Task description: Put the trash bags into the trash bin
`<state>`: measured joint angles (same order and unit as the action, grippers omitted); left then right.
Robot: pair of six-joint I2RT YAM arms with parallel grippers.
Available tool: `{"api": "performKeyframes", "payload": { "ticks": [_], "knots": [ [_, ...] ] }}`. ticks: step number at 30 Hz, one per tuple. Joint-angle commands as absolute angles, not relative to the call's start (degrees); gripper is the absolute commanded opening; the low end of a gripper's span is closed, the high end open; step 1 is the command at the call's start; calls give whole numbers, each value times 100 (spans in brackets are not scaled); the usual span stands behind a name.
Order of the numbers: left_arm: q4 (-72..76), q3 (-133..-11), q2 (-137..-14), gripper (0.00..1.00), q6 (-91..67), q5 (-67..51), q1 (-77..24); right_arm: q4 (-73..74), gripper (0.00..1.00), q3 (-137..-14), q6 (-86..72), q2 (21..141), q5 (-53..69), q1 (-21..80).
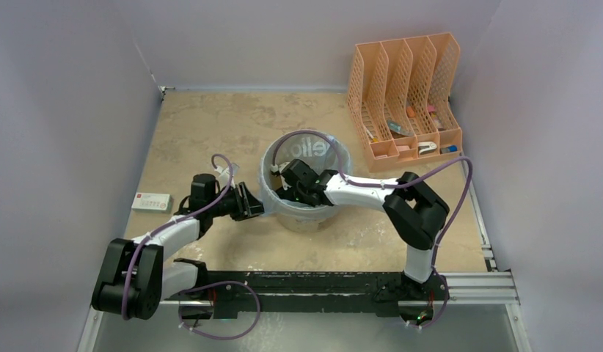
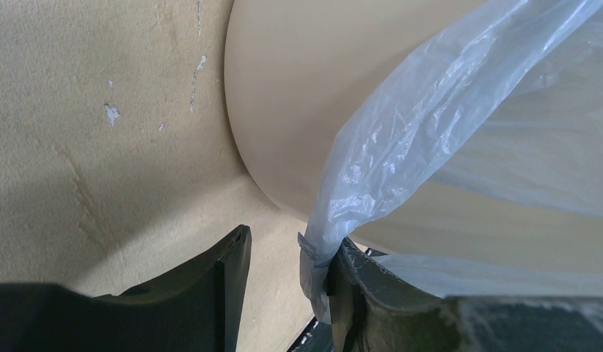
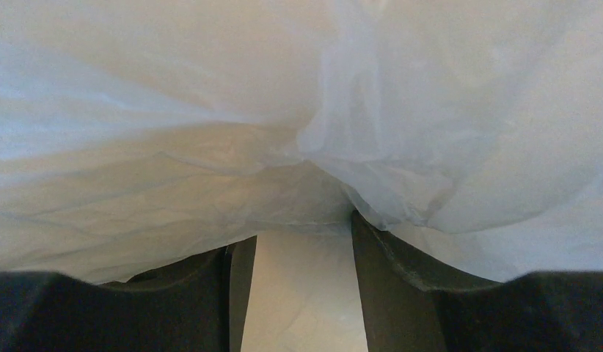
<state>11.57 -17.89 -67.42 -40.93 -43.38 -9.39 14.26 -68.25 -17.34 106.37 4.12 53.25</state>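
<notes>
The cream trash bin [image 1: 304, 217] stands in the middle of the table. The pale-blue trash bag [image 1: 337, 150] lines it, with its edge draped over the rim. My left gripper [image 1: 251, 202] is open at the outside of the bin's left wall [image 2: 298, 110]. A twisted strand of the bag [image 2: 401, 147] hangs against its right finger [image 2: 357, 293], and the jaws [image 2: 291, 253] stand partly open. My right gripper [image 1: 287, 182] reaches down inside the bin. It is open [image 3: 302, 238], with its tips pressed into the bag's folds [image 3: 284, 110].
An orange mesh file organizer [image 1: 405, 95] with small items stands at the back right. A small white box with a red label [image 1: 152, 202] lies at the table's left edge. Grey walls close in the left, back and right sides.
</notes>
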Motion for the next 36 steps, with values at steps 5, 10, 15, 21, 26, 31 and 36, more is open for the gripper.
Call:
{"api": "performKeyframes", "payload": {
  "ticks": [5,10,15,21,26,31,36],
  "knots": [
    [1336,-1862,-6840,40,-3938,-4239,-905,1734,54,-7137,-1903,10036,348,5361],
    [1274,-1901,-6728,40,-3952,-4258,-910,1545,54,-7095,-1840,10037,354,5361],
    [1153,-1977,-6609,41,-3929,-4239,-906,1185,53,-6883,-1926,10426,362,5357],
    [1100,-1986,-6630,41,-3911,-4190,-905,1473,53,-7130,-1911,10372,129,5360],
    [1091,-1995,-6643,41,-3918,-4191,-905,1793,57,-7344,-1978,9578,81,5361],
    [1002,-2035,-6504,44,-3951,-4104,-905,1842,63,-7408,-2056,8779,-169,5355],
    [802,-2043,-6344,51,-3953,-3918,-905,1740,69,-7557,-2124,8120,-542,5360]
  ]
}}
